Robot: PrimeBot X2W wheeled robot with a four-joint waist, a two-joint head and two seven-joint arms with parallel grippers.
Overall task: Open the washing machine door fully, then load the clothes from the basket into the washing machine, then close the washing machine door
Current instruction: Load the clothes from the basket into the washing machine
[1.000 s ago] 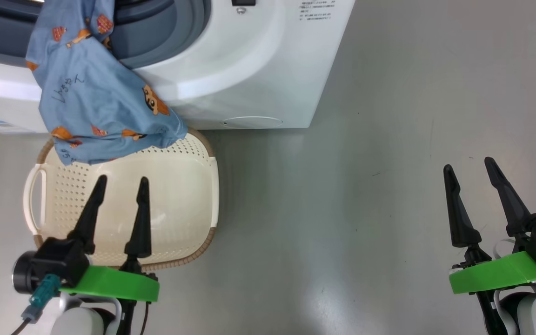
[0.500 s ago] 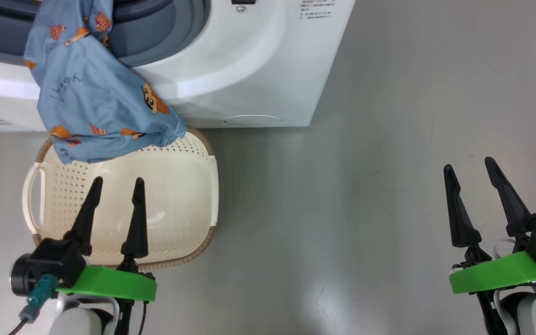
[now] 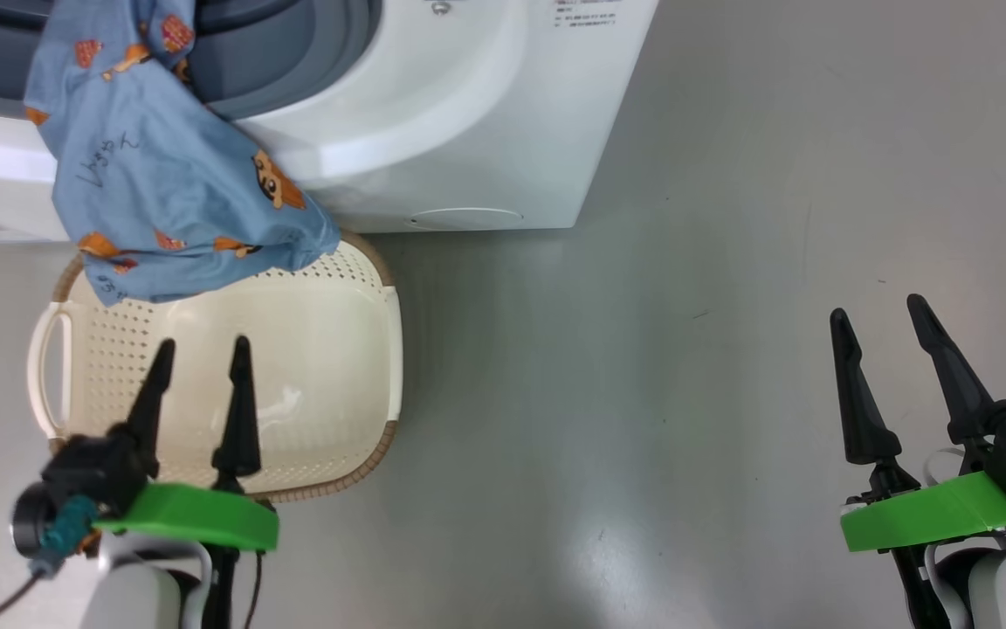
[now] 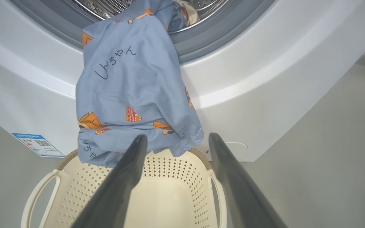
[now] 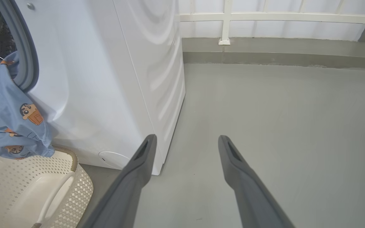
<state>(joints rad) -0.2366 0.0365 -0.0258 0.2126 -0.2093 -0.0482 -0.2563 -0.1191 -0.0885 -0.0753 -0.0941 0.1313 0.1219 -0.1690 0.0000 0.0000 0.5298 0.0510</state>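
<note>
The cream perforated plastic basket (image 3: 363,349) in front of the big white front-loading washing machine (image 3: 468,131) looks empty, so loading is nearly done. One light-blue cartoon-printed garment (image 3: 162,192) hangs half out of the steel drum (image 4: 100,4), draped over the grey rubber gasket (image 4: 220,34), its hem reaching the basket's far rim. The left gripper (image 3: 202,349) hovers over the basket, the right gripper (image 3: 878,310) over bare floor, both with fingers spread and empty. Left, I judge: push that garment in, then shut the door.
</note>
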